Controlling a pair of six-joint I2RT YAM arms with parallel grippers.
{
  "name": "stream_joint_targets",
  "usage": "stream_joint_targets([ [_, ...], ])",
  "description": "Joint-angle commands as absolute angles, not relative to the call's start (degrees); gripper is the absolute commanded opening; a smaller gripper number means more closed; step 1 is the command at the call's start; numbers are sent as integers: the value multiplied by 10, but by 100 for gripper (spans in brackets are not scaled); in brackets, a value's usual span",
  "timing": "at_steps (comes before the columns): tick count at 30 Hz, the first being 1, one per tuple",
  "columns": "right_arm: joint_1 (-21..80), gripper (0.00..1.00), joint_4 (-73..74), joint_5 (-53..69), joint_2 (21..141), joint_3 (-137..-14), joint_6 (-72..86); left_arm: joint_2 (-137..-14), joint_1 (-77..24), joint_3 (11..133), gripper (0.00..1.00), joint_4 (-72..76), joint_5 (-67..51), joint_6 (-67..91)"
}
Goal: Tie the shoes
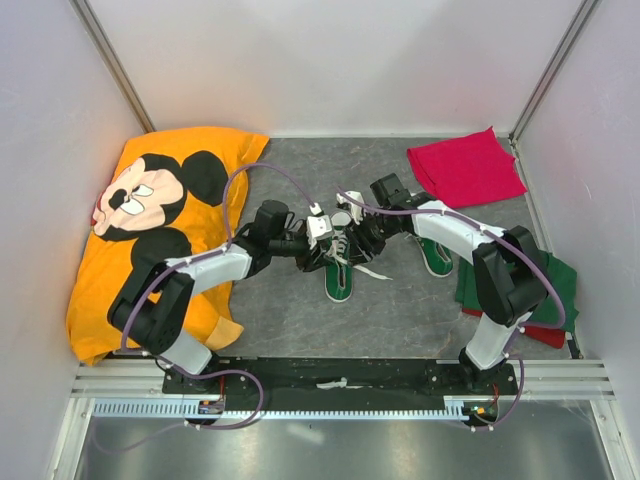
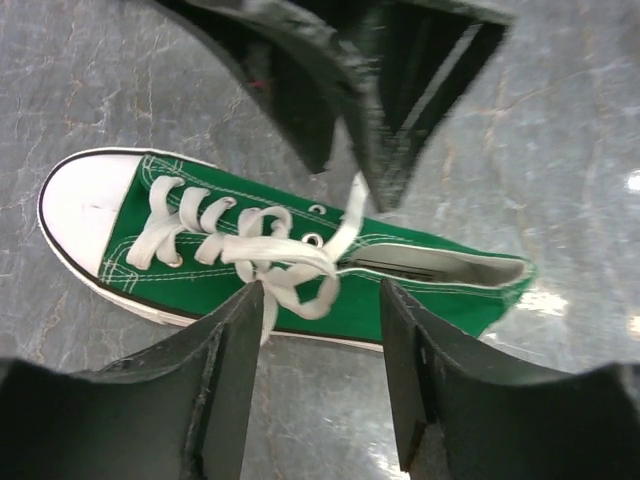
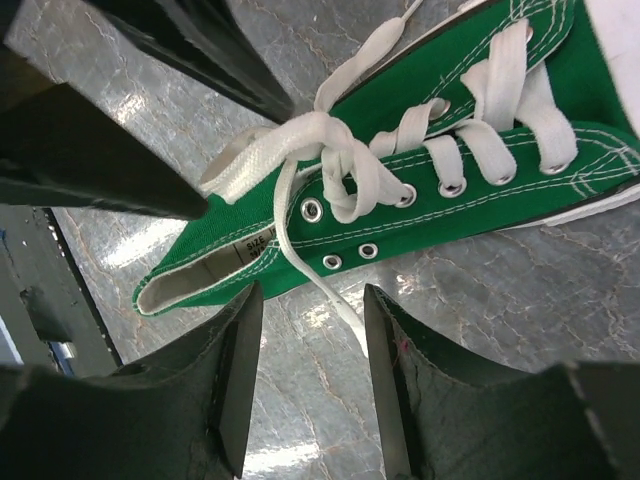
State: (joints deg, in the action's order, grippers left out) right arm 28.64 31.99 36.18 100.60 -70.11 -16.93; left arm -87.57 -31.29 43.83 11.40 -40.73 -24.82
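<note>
One green shoe [image 1: 340, 282] lies mid-table with its white toe cap away from the arms' bases, and the other shoe [image 1: 437, 258] lies to its right, partly under the right arm. Both grippers meet over the first shoe's laces. My left gripper [image 2: 322, 290] stands open above the shoe [image 2: 400, 300], and a loose white lace knot [image 2: 285, 268] brushes its left finger. My right gripper [image 3: 312, 292] is open too. A free lace end [image 3: 300, 260] trails from the knot [image 3: 330, 150] down between its fingers, gripped by neither. In the top view the left gripper [image 1: 318, 234] and right gripper [image 1: 352, 232] almost touch.
An orange Mickey Mouse shirt [image 1: 150, 230] covers the left side of the table. A red cloth [image 1: 465, 168] lies at the back right, and a folded green cloth [image 1: 555, 285] lies at the right edge. White walls enclose the grey mat [image 1: 290, 310].
</note>
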Motion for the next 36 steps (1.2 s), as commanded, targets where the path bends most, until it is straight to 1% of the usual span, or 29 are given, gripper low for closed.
stream_joint_targets([
  [1, 287, 53, 286, 374, 1007, -693, -149, -902, -316, 469, 52, 146, -383, -306],
  [3, 287, 53, 280, 369, 1014, -691, -149, -905, -316, 477, 45, 128, -374, -323],
  [4, 287, 53, 278, 367, 1017, -690, -149, -903, -315, 481, 36, 120, -374, -335],
  [5, 287, 52, 278, 365, 1021, -690, -150, -899, -314, 481, 31, 114, -375, -339],
  [6, 287, 50, 278, 364, 1022, -688, -151, -886, -312, 480, 22, 106, -383, -340],
  [9, 287, 48, 279, 360, 1023, -679, -157, -860, -298, 475, 11, 87, -415, -337],
  [12, 286, 46, 282, 362, 1019, -669, -164, -851, -283, 476, 7, 53, -431, -330],
  [14, 287, 44, 287, 361, 1015, -664, -168, -856, -272, 481, 6, 39, -430, -328],
  [15, 287, 42, 287, 359, 1015, -663, -171, -860, -269, 482, 6, 33, -428, -324],
  [17, 287, 38, 294, 356, 1011, -661, -175, -870, -258, 490, 6, 11, -425, -318],
  [18, 287, 33, 294, 353, 1011, -659, -176, -873, -257, 492, 6, 4, -425, -317],
  [20, 286, 27, 294, 352, 1010, -659, -174, -880, -257, 499, 6, -3, -427, -323],
  [21, 287, 18, 294, 352, 1011, -661, -174, -883, -256, 503, 7, -17, -430, -324],
  [23, 287, 8, 296, 354, 1011, -663, -175, -907, -257, 529, 7, -55, -423, -333],
  [24, 286, 0, 297, 354, 1009, -664, -175, -916, -258, 547, 7, -71, -417, -337],
  [26, 285, 0, 300, 357, 1003, -664, -178, -929, -258, 558, 7, -100, -407, -345],
  [29, 282, 0, 294, 371, 988, -666, -172, -931, -257, 562, 11, -109, -416, -348],
  [30, 281, 0, 292, 374, 984, -666, -168, -928, -257, 560, 16, -109, -419, -345],
  [32, 280, 0, 276, 381, 969, -663, -152, -926, -257, 558, 24, -106, -414, -334],
  [33, 279, 0, 271, 383, 965, -661, -147, -923, -255, 554, 32, -98, -411, -320],
  [35, 278, 0, 252, 389, 950, -650, -132, -909, -248, 541, 41, -78, -417, -302],
  [36, 278, 0, 248, 395, 946, -646, -127, -896, -237, 518, 49, -36, -421, -273],
])
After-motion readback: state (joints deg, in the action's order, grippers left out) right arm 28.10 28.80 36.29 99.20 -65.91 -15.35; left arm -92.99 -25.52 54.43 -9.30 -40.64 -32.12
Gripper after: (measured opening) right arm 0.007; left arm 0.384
